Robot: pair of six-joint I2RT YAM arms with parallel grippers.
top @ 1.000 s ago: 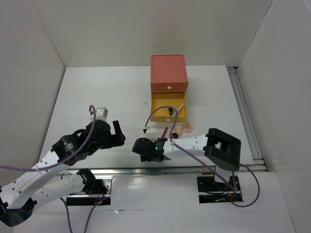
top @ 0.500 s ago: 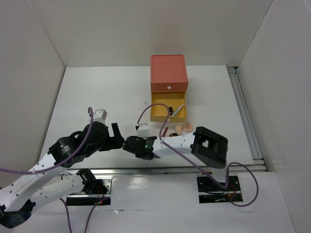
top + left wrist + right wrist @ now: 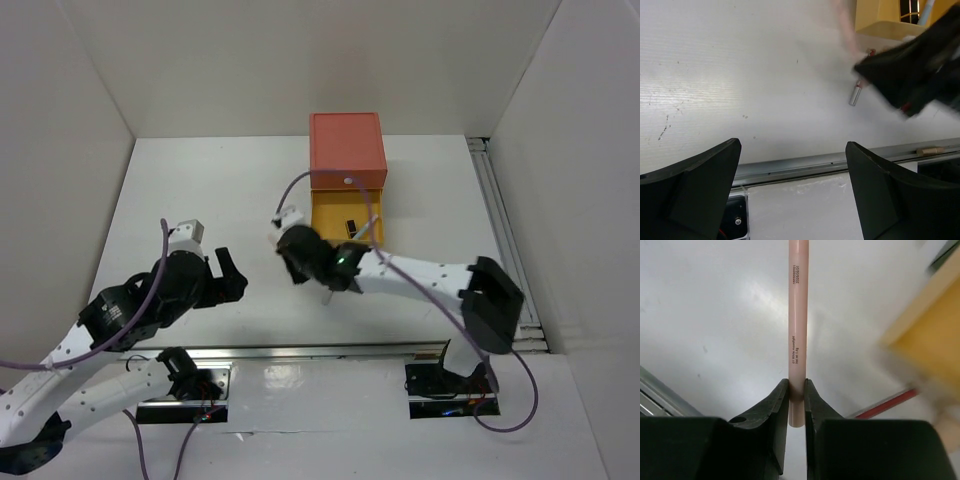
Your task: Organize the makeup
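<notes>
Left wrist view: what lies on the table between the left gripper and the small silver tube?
Nothing: in the left wrist view, only bare white table separates the open left gripper from the small silver tube.

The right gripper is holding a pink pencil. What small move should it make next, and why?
Probably swing the pencil over the open yellow drawer. The right gripper is shut on the pink pencil, and the drawer sits close beside it with bare floor showing, so a short carry should line it up for dropping in.
</notes>
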